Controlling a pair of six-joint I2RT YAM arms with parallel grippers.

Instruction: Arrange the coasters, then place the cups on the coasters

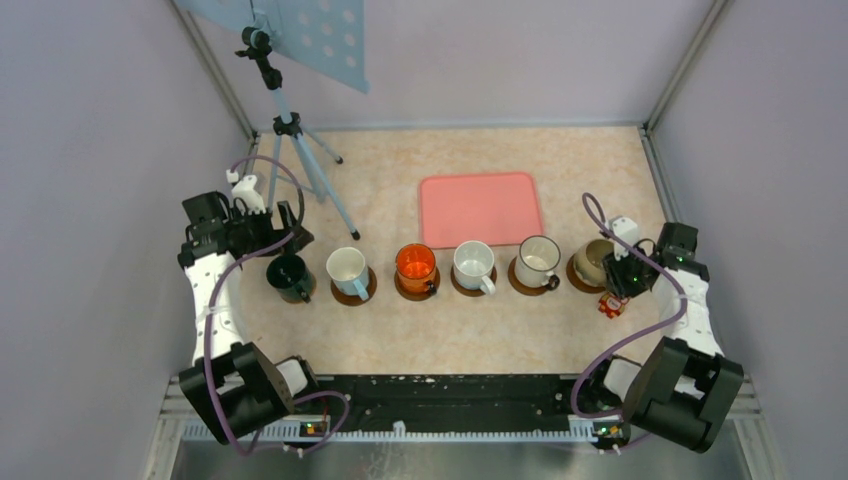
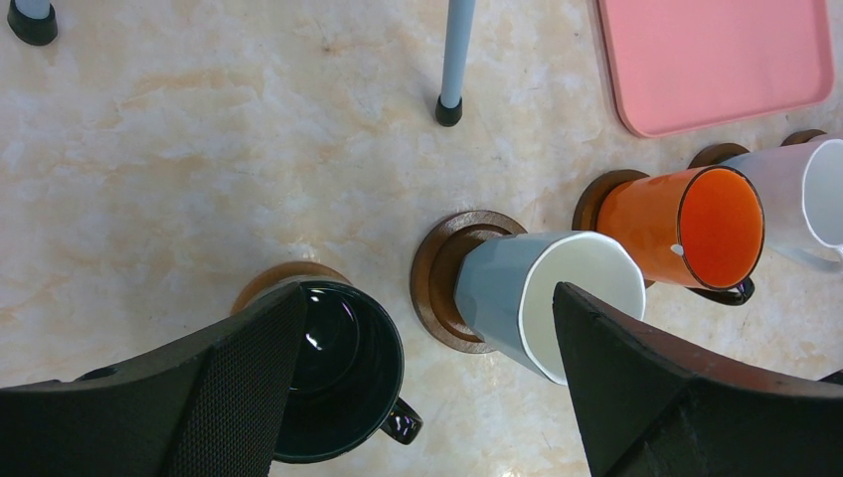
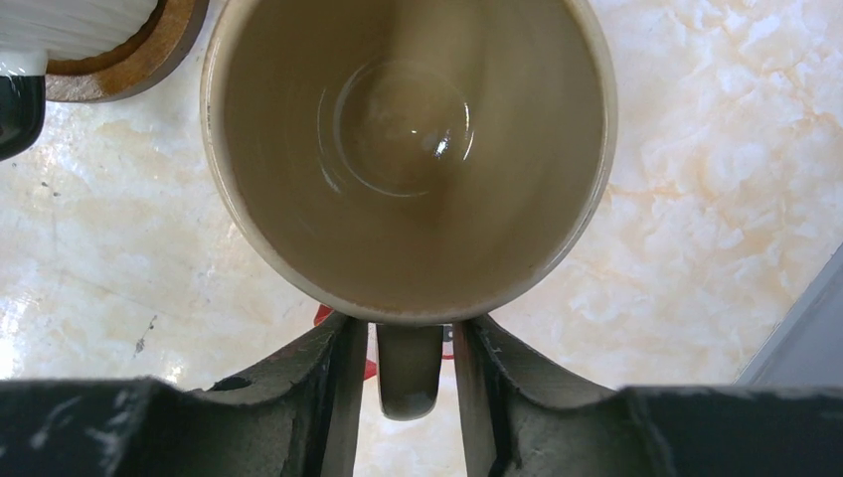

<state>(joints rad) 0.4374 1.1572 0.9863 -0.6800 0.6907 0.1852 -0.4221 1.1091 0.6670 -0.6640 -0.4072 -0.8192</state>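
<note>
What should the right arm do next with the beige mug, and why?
Probably back the right gripper straight off the handle: the beige mug appears to sit on its coaster, and the fingers flank its handle with slim gaps.

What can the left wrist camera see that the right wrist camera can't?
Only the left wrist view: the dark green cup, pale-blue cup, orange cup, pink tray and a tripod leg. Only the right wrist view: the inside of the beige cup, its handle between the right fingers. Both: the marbled table and a brown coaster under a cup.
</note>
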